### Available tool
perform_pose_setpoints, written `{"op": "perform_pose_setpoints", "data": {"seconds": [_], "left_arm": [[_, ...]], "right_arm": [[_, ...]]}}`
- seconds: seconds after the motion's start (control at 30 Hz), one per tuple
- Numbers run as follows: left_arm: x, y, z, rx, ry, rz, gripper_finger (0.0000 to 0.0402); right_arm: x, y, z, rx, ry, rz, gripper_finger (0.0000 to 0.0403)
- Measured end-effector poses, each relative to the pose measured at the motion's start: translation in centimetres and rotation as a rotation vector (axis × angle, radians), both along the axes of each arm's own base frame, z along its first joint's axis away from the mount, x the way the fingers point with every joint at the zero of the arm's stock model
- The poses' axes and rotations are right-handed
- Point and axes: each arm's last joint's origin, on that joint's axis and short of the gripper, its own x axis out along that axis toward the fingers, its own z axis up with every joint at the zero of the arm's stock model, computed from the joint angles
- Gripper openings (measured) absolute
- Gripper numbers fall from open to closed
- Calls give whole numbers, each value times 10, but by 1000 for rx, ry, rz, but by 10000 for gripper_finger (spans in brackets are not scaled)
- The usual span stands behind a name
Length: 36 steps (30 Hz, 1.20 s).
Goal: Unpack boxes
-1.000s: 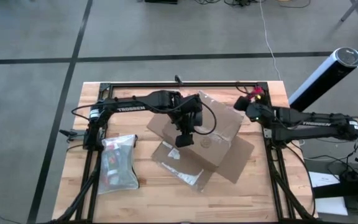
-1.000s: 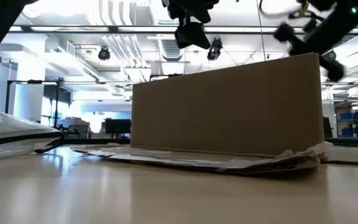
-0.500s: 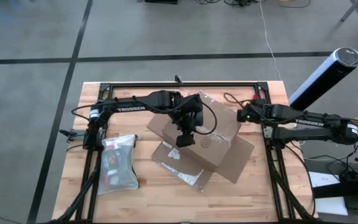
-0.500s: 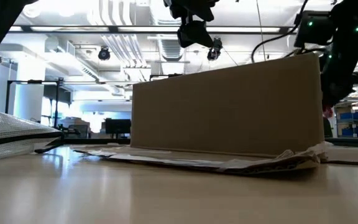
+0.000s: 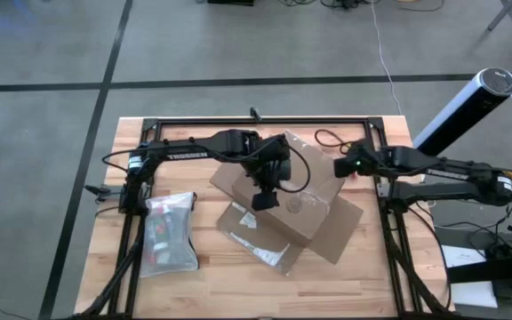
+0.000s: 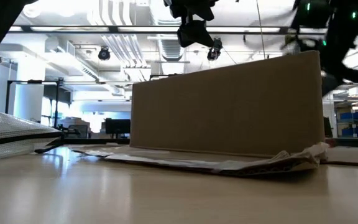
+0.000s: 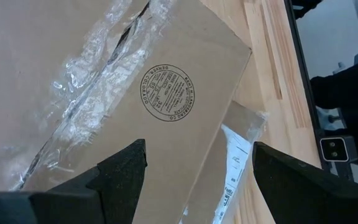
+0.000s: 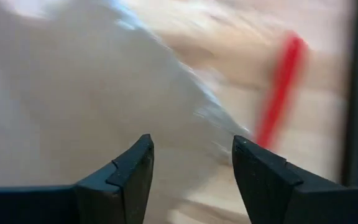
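The brown cardboard box (image 5: 283, 200) rests on the middle of the table, its taped top seam (image 7: 104, 62) slit, and it fills the low view (image 6: 229, 106). A flap (image 5: 340, 227) lies flat on the wood at its right. My left gripper (image 5: 263, 201) hangs open above the box top, touching nothing. My right gripper (image 5: 341, 166) is open at the box's far right corner, nothing between its fingers (image 8: 129, 168). A red utility knife (image 8: 278, 93) shows as a blurred streak on the wood beyond them.
A translucent zip pouch (image 5: 169, 233) with small items lies at the table's left. White label paper (image 5: 258, 238) sticks out under the box's near side. A black cable (image 5: 327, 140) loops at the far right. A silver and black cylinder (image 5: 465, 111) stands off the table's right.
My right gripper has swung from the far right corner toward the table's near edge and the box's far right corner, rolling about its own axis as it went. The box, the pouch and my left gripper have kept still.
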Motion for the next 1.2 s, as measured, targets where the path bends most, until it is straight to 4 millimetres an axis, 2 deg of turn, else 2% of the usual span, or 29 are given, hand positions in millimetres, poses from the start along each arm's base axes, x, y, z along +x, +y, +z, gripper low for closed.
{"op": "perform_pose_setpoints", "data": {"seconds": [0.1,0.2,0.33,0.43,0.53,0.63,0.83,1.0,1.2], "left_arm": [[0,-1,0,13,-8,-23,272],[0,-2,0,30,-18,-51,272],[0,0,-1,158,-26,-57,272],[1,3,0,291,-43,-77,272],[4,8,0,336,-70,-97,272],[9,16,-10,352,-50,-113,272],[18,35,-40,320,27,-137,272],[20,47,-50,296,49,-139,272],[16,51,-60,67,85,-184,263]], "right_arm": [[7,5,20,-52,-100,149,181],[12,13,25,-73,-86,316,171],[21,21,17,-105,16,466,161],[30,25,8,-94,78,514,161],[39,28,-1,-80,135,545,166],[48,30,-8,-67,169,571,171],[57,37,-14,-60,182,613,176],[59,39,-12,-59,149,625,175],[59,39,-12,-59,146,630,176]]}}
